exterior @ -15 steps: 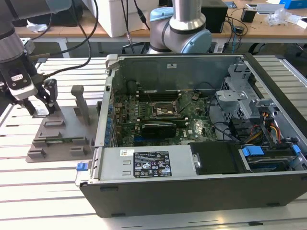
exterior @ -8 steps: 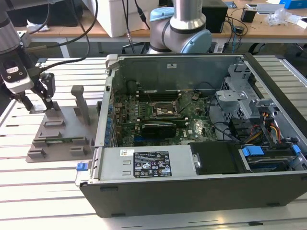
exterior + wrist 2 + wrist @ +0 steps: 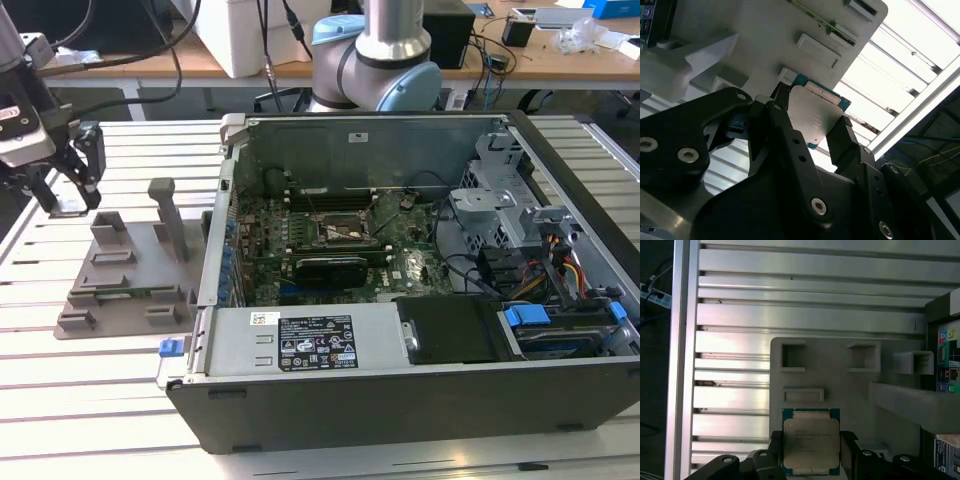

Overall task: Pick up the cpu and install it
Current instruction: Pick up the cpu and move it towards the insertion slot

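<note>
The cpu (image 3: 811,437), a thin square chip with a silvery-grey top and teal rim, sits between the two black fingers of my gripper (image 3: 811,446). In the second wrist view the fingers (image 3: 781,120) press on opposite edges of the cpu (image 3: 816,112), which hangs just above the grey plastic holder (image 3: 765,30). In the exterior view my gripper (image 3: 68,195) hovers over the far corner of the holder (image 3: 130,285), at that view's left. The black-framed socket (image 3: 345,232) lies on the green motherboard (image 3: 400,270) inside the open computer case.
The open computer case (image 3: 400,400) takes up the middle and the exterior view's right, its wall (image 3: 222,220) standing between holder and motherboard. A grey post (image 3: 170,215) rises from the holder. A long black card (image 3: 330,268) lies beside the socket. Slatted aluminium table (image 3: 90,400) all around.
</note>
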You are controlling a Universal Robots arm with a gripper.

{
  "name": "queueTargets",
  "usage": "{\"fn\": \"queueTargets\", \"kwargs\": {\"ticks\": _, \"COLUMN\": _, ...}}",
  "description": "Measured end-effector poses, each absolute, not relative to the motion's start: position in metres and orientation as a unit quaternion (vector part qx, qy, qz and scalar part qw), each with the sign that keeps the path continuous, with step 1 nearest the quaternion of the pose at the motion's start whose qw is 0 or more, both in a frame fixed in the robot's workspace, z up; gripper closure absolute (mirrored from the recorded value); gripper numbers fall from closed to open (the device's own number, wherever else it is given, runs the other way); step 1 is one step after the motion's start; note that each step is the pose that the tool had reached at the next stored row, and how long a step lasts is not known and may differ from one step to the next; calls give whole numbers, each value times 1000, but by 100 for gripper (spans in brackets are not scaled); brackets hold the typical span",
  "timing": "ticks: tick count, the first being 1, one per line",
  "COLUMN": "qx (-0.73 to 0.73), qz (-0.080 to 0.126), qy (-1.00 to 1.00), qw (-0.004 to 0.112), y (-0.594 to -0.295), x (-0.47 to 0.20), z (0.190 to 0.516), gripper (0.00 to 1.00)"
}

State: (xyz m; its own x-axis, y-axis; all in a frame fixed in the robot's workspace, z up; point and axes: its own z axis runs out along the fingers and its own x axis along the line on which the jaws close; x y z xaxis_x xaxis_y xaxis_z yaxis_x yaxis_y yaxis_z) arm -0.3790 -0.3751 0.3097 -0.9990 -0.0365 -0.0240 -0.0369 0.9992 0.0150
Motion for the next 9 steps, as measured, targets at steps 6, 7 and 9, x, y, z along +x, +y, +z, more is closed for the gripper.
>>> {"fn": "queueTargets", "kwargs": {"ticks": 6, "qx": -18, "qz": 8, "qy": 1000, "qw": 12, "y": -375, "x": -379, "z": 327, "gripper": 45}}
{"fn": "queueTargets", "kwargs": {"ticks": 7, "qx": -18, "qz": 8, "qy": 1000, "qw": 12, "y": -375, "x": -379, "z": 329, "gripper": 45}}
{"fn": "queueTargets", "kwargs": {"ticks": 9, "qx": -18, "qz": 8, "qy": 1000, "qw": 12, "y": -375, "x": -379, "z": 334, "gripper": 45}}
